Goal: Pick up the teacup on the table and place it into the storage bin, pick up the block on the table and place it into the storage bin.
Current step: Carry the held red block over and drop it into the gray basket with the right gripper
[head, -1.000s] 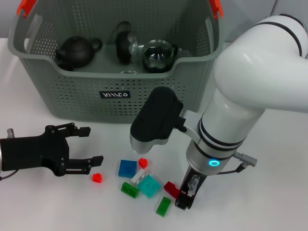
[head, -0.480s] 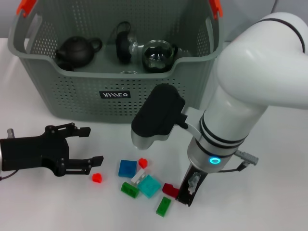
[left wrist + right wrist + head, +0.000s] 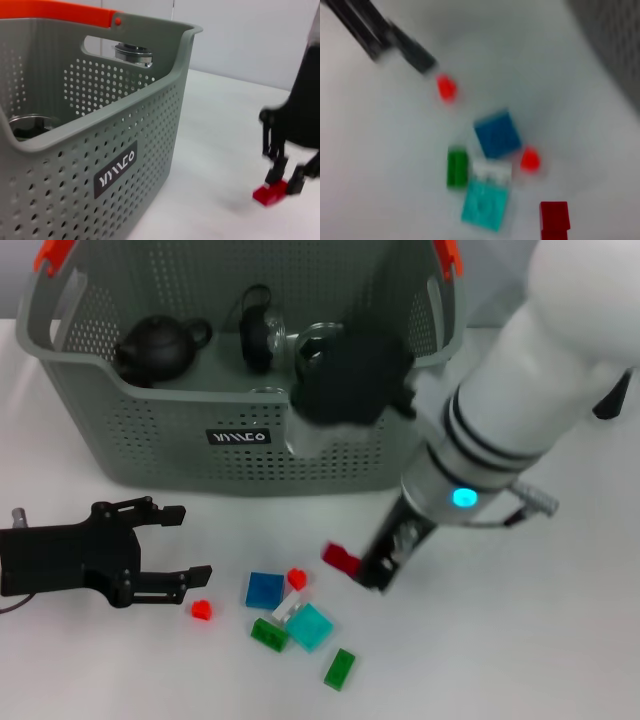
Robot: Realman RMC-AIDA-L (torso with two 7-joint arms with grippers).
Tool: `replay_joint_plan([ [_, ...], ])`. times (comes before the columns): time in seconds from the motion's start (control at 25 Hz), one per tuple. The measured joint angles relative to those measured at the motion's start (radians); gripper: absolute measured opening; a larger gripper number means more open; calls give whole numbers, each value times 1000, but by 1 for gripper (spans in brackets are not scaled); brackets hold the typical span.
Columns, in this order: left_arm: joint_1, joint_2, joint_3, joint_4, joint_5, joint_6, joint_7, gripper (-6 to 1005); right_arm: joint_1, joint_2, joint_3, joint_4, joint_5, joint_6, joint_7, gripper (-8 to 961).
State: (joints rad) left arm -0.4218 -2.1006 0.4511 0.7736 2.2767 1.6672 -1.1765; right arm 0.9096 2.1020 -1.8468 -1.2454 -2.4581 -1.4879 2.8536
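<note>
Right gripper [image 3: 362,568] pinches a red block [image 3: 341,559] at one end; block is lifted clear of the table [image 3: 560,640], in front of the bin [image 3: 240,445] and just below its front wall. Left-wrist view confirms it: block [image 3: 270,193] clamped between the finger tips, above the surface.

Left gripper [image 3: 165,545] hovers above the table to the left, fingers spread, holding nothing. Idle.

Bin already holds a dark teapot [image 3: 160,345] and glass pieces; teacup step looks done, judging from contents.

Remaining loose blocks on the table: blue [image 3: 265,590], teal [image 3: 310,626], two green, two small red, one white.

Step in hand: carry block into bin.
- Grip is off-centre, so block may pivot. Avoid jerks.
- Raise well above the rim before moving across; front wall is tall.
- Release over bare floor, away from glassware.
- Lower before letting go, to limit bounce.
</note>
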Motion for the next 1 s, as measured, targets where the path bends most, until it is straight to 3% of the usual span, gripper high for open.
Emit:
replay_joint_plan([
  [0.28,-1,2,-2,4,-2,0,0,872,14,3,149,-254,4,-71,-34,190],
  [0.48,-5,3,-2,6,-6,6,-1,872,79,5,298,-286,-30,-26,-97,191],
  [0.72,-8,4,-2,7,-8,7,-3,872,145,4,429,-115,-142,134,-150,191],
  [1.0,-10,4,-2,3,-8,0,0,872,201,-3,483,159,-220,319,-210,203],
])
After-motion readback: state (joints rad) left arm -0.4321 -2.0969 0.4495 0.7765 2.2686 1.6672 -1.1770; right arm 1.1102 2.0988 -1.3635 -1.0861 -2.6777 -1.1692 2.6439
